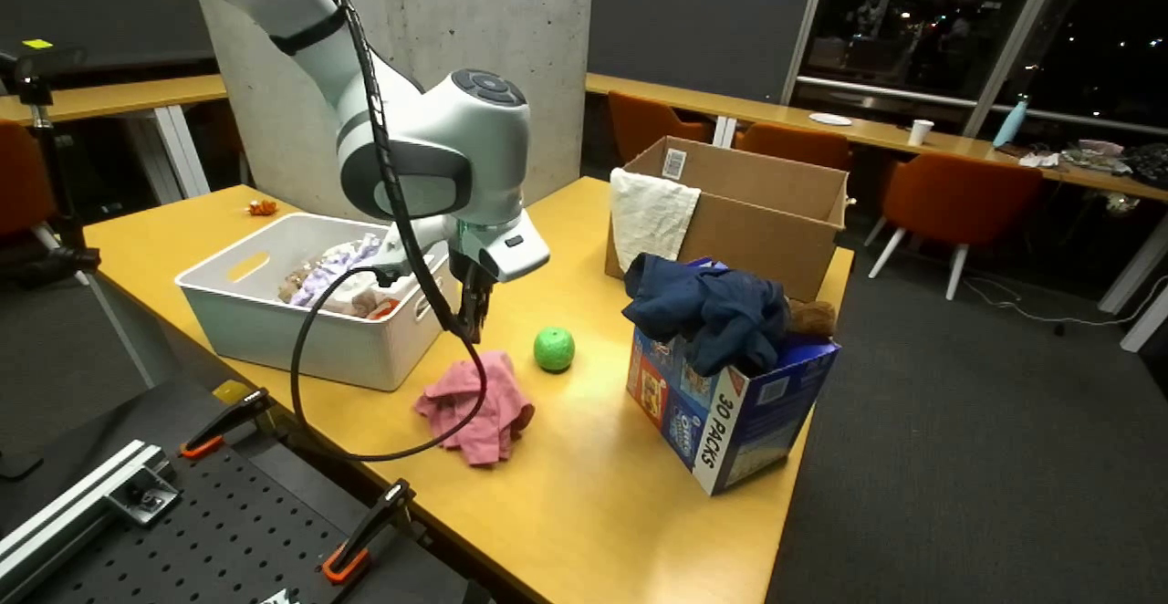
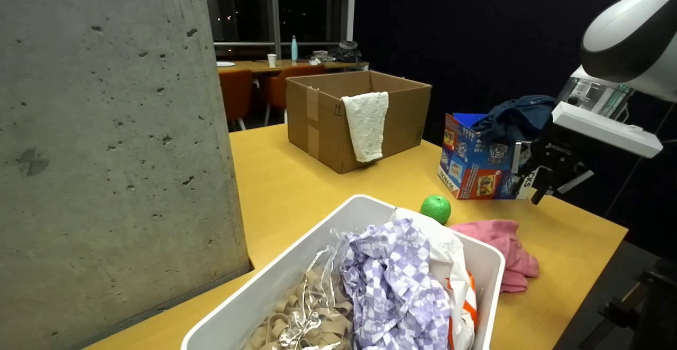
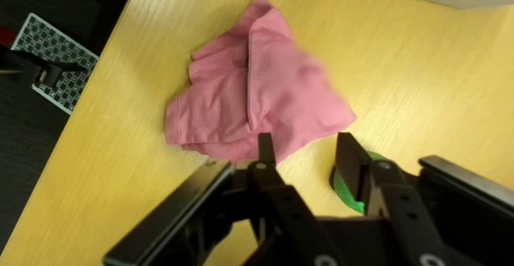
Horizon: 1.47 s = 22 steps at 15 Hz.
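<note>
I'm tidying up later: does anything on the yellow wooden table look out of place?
Slightly: the crumpled pink cloth lies loose on the table, outside the white plastic bin; dark blue fabric droops untidily over the printed blue cardboard box.

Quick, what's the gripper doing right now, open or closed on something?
Gripper: open, holding nothing; the pink cloth is not in its grip.

1. One pink cloth (image 1: 479,406).
2. One green ball (image 1: 554,349).
3. One white cloth (image 1: 650,219).
4. One dark blue cloth (image 1: 707,307).
5. One plain cardboard box (image 1: 748,237), one printed box (image 1: 730,412): two altogether.
6. One white plastic bin (image 1: 297,338).
7. Two orange-tipped clamps (image 1: 374,524).
</note>
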Motion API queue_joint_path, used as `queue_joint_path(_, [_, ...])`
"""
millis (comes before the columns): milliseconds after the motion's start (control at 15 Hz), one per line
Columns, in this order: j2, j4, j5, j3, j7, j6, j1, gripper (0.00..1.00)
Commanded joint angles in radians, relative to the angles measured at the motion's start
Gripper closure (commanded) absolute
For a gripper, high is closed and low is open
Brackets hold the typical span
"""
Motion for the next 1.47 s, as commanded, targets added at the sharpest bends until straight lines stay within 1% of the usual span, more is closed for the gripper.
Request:
queue_joint_path(0, [0.009,0.005,-0.022,0.027,0.024,-0.043,-0.028,0.24])
queue_joint_path(133, [0.022,0.003,-0.005,0.034,0.002,-0.040,-0.038,0.11])
queue_joint_path(200, [0.032,0.008,-0.006,0.035,0.003,-0.043,-0.039,0.03])
queue_joint_path(267, [0.051,0.024,-0.004,0.038,-0.002,-0.048,-0.044,0.00])
queue_joint_path(800, [0.221,0.188,-0.001,0.076,-0.005,-0.098,-0.067,0.00])
queue_joint_path(933, [0.250,0.196,0.011,0.091,-0.007,-0.095,-0.070,0.00])
queue_joint_path(1067, [0.258,0.175,0.020,0.100,-0.007,-0.085,-0.074,0.00])
queue_joint_path(1400, [0.257,0.136,0.019,0.093,0.006,-0.077,-0.072,0.00])
